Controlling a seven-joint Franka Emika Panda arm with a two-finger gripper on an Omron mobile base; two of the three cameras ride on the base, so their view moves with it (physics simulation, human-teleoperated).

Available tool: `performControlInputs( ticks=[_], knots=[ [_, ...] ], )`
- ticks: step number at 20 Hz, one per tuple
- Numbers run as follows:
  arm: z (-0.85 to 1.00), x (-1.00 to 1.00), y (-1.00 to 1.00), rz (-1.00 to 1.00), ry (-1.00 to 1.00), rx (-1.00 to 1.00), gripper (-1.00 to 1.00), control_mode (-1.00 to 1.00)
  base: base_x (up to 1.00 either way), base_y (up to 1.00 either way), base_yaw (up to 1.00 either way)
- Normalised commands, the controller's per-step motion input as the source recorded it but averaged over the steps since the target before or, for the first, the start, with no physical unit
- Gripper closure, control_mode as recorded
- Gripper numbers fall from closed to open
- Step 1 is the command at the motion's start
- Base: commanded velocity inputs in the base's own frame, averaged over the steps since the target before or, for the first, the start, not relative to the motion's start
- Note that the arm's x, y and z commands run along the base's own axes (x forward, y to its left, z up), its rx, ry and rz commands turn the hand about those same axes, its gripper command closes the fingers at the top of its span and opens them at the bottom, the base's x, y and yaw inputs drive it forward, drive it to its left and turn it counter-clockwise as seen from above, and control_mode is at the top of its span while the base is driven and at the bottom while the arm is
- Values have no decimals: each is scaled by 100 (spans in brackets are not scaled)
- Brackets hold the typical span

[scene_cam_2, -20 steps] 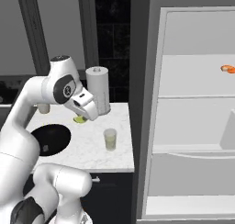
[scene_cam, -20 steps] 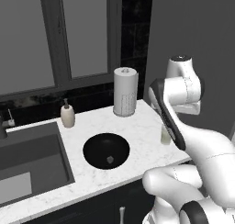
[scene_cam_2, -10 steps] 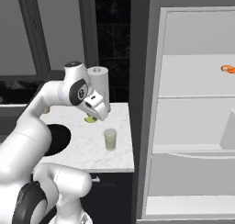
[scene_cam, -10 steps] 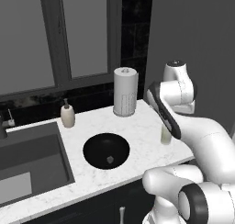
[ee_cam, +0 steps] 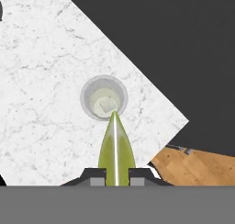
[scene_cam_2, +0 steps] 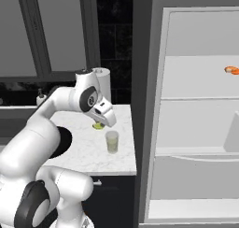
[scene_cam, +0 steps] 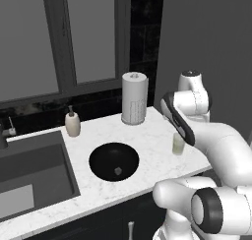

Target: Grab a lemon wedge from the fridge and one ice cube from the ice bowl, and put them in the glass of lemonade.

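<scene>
- One relation decides the coming move: in the hand view the lemon wedge (ee_cam: 116, 149) points its long axis straight at the glass of lemonade (ee_cam: 104, 98), its tip just reaching the near rim.
- The gripper (ee_cam: 116, 175) has its fingertips pinched on the wedge's thick end (a yellow-green sliver seen edge-on).
- From the right base view the gripper (scene_cam_2: 103, 122) hangs above and just behind the glass (scene_cam_2: 112, 141); whether it sits truly over the mouth is hard to judge from here.
- A pale cube-like shape seems to lie inside the glass.
- The ice bowl (scene_cam: 98, 158) lies well left of the glass (scene_cam: 178, 143), with an ice cube (scene_cam: 117, 171) in it.
</scene>
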Motion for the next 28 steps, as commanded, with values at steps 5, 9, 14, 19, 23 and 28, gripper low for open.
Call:
performControlInputs(
  ticks=[5, 9, 14, 19, 23, 28],
  knots=[
    [-27, 1, 0, 0, 0, 0, 100, -100, 0, 0, 0],
    [-19, 4, 0, 0, 0, 0, 100, -100, 0, 0, 0],
    [-8, 9, 0, 0, -1, 0, 100, -100, 0, 0, 0],
    [0, 42, 0, 0, 0, 0, 100, -100, 0, 0, 0],
    [0, 56, 1, 0, 1, 0, 100, -100, 0, 0, 0],
    [-17, 26, -15, 0, 0, 1, 100, -100, 0, 0, 0]
  ],
)
